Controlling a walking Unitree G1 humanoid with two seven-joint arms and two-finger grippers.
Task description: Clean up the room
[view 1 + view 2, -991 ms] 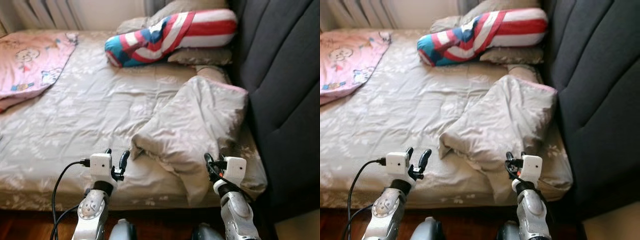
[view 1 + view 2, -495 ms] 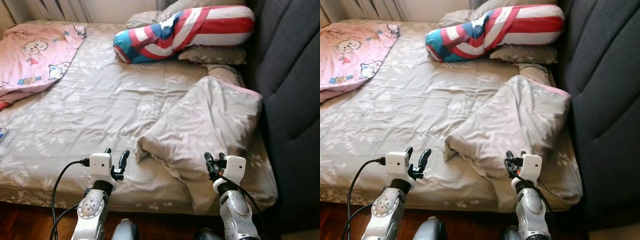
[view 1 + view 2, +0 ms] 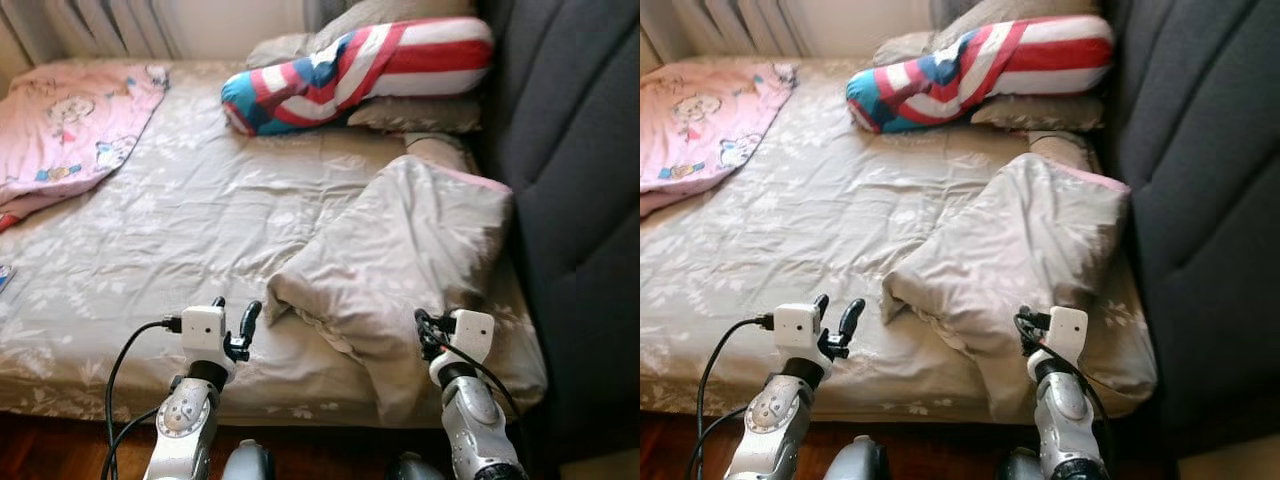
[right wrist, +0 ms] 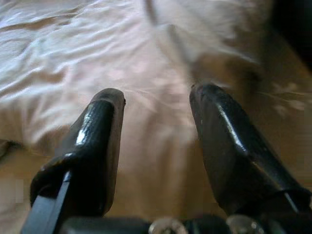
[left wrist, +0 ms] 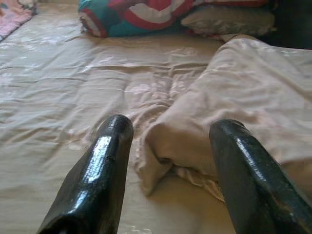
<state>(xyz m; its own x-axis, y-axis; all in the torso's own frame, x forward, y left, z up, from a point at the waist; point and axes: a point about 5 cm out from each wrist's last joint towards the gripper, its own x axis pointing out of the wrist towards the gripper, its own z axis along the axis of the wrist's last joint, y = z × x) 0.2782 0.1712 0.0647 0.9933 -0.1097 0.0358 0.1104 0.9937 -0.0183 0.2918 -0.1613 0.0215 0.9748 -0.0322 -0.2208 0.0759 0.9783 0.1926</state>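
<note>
A bed (image 3: 150, 250) with a beige flowered sheet lies before me. A crumpled beige duvet (image 3: 400, 260) is bunched on its right side, one corner hanging over the near edge. My left gripper (image 3: 232, 322) is open, held over the near edge just left of the duvet's corner (image 5: 151, 170). My right gripper (image 3: 428, 332) is open too, held right at the hanging part of the duvet (image 4: 161, 97). At the head lies a red, white and blue striped pillow (image 3: 350, 70) on beige pillows (image 3: 415, 112). A pink cartoon blanket (image 3: 70, 125) lies at the far left.
A dark padded headboard (image 3: 580, 200) rises along the right side of the bed. Dark wooden floor (image 3: 50, 450) shows below the near edge. A curtain hangs at the far wall. A small blue object (image 3: 4, 275) peeks in at the left edge.
The head camera has shifted, so the whole bed sits slightly differently in the picture. Both grippers stay open in the same pose before the bed's near edge.
</note>
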